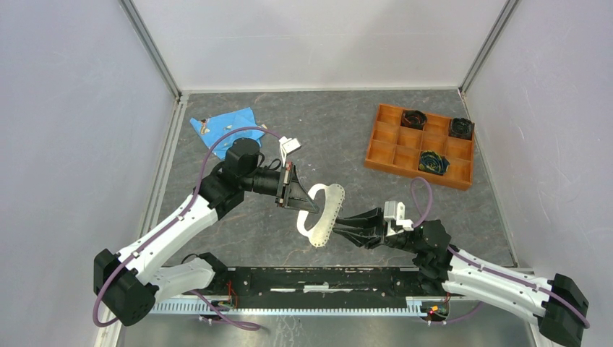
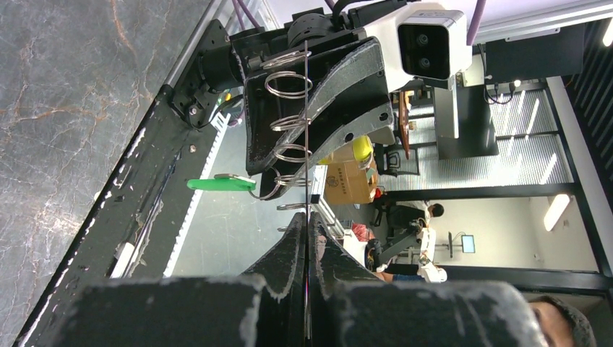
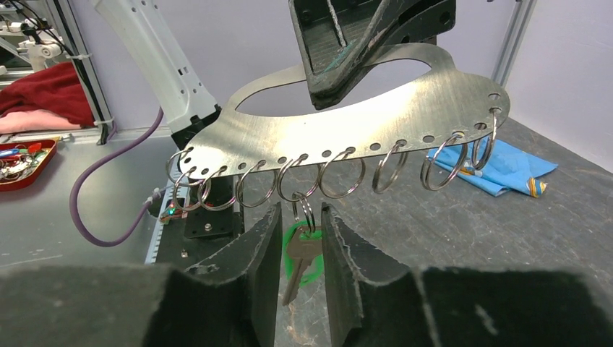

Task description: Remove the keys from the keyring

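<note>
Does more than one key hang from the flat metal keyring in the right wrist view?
No, only one green-headed key hangs below the keyring; the other split rings are empty.

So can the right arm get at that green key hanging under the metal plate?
Likely yes. The green key hangs free below the keyring, which the left gripper holds up, and the right gripper sits open on either side of it, with nothing between.

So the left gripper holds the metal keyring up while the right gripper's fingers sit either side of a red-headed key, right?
Not red: the right wrist view shows the key flanked by the right gripper has a green head. The left gripper does hold the keyring up.
</note>
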`<action>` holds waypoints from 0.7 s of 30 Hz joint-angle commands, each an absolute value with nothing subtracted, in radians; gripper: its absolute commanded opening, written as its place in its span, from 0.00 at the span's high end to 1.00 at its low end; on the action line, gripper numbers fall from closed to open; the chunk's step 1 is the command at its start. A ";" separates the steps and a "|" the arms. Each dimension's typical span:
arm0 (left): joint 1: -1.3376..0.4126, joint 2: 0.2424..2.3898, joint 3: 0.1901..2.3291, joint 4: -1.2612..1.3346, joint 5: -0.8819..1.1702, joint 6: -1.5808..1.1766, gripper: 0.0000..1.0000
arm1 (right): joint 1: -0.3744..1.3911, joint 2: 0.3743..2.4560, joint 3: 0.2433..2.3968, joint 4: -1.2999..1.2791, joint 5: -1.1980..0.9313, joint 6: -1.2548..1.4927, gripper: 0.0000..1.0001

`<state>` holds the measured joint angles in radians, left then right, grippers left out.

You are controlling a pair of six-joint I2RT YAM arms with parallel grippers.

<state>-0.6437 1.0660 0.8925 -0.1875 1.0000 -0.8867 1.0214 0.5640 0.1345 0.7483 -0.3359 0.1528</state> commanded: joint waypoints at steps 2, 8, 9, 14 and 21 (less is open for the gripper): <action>-0.649 1.048 0.887 -0.173 1.029 -0.850 0.98 | 1.032 0.554 0.167 0.791 -0.333 0.154 0.73; -0.649 1.048 0.887 -0.173 1.027 -0.851 0.98 | 1.034 0.551 0.167 0.779 -0.330 0.152 0.83; -0.649 1.048 0.887 -0.175 1.027 -0.851 0.98 | 1.034 0.548 0.165 0.779 -0.328 0.154 0.85; -0.649 1.051 0.903 -0.229 0.997 -0.813 0.98 | 1.038 0.527 0.163 0.755 -0.318 0.153 0.94; -0.649 1.063 0.960 -0.351 0.948 -0.691 0.98 | 1.036 0.496 0.170 0.699 -0.285 0.148 0.98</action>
